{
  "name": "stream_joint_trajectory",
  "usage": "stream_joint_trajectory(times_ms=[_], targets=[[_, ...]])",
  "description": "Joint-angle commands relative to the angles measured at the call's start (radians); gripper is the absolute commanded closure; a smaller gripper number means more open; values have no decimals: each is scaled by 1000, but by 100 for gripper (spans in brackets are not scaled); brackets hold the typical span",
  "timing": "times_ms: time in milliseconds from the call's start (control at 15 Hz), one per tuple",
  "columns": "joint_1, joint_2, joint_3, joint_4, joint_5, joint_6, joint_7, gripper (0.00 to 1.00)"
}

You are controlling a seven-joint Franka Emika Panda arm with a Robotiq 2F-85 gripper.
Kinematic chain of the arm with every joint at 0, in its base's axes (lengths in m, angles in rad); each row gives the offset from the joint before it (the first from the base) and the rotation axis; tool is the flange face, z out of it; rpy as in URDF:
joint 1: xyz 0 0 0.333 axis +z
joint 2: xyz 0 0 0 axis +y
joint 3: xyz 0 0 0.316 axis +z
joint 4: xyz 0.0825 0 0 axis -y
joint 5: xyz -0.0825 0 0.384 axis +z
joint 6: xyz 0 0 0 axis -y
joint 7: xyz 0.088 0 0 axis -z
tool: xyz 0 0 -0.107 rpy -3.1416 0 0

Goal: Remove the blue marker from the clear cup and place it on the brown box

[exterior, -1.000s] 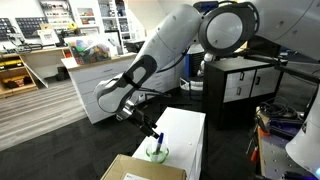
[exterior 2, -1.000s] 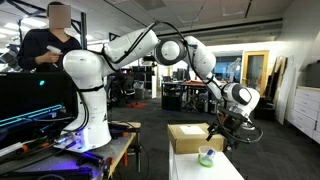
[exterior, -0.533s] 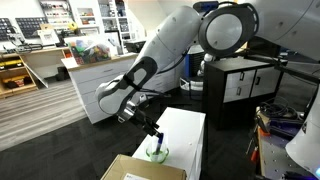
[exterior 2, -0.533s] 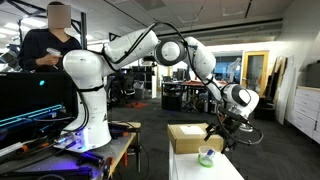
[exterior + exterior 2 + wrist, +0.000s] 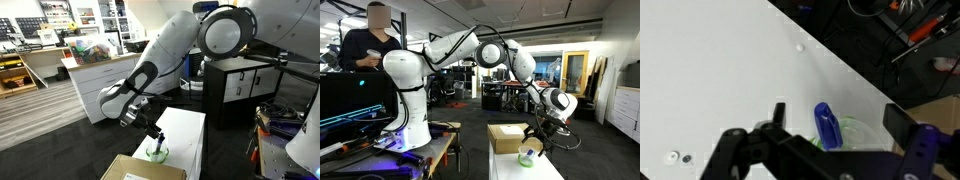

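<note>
In an exterior view, your hand point(image 5: 150, 129) hangs just above the cup point(image 5: 157, 153), which stands on the white surface point(image 5: 188, 128) near the box point(image 5: 138, 168). The cup looks light, so if you come down off-centre, a finger may hit the rim and tip it over.

In an exterior view, the hand point(image 5: 534, 141) is over the cup point(image 5: 527, 156), just beside the box point(image 5: 507, 134). The hand stands wide open.

In the wrist view, the hand point(image 5: 838, 122) is spread, with one finger on each side of the marker point(image 5: 826, 125) and neither touching it. The marker stands tilted in the cup point(image 5: 847, 134). If you close too low, you may pinch the rim as well — then the cup rises together with the marker. A grip near the tip could let the marker swing or slip out before you reach the box point(image 5: 940, 112).
</note>
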Motion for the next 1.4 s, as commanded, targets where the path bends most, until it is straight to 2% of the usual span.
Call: stream_joint_trajectory(times_ms=[0,600,667,733,933,1333], targets=[[-18,10,19,14,-2,-32,-1,0],[-29,36,25,29,7,-56,1,0],[-30,38,26,32,8,-59,1,11],[-31,39,27,33,9,-60,-1,11],[-33,48,33,39,16,-66,-7,1],[-26,82,45,70,6,-57,-37,0]])
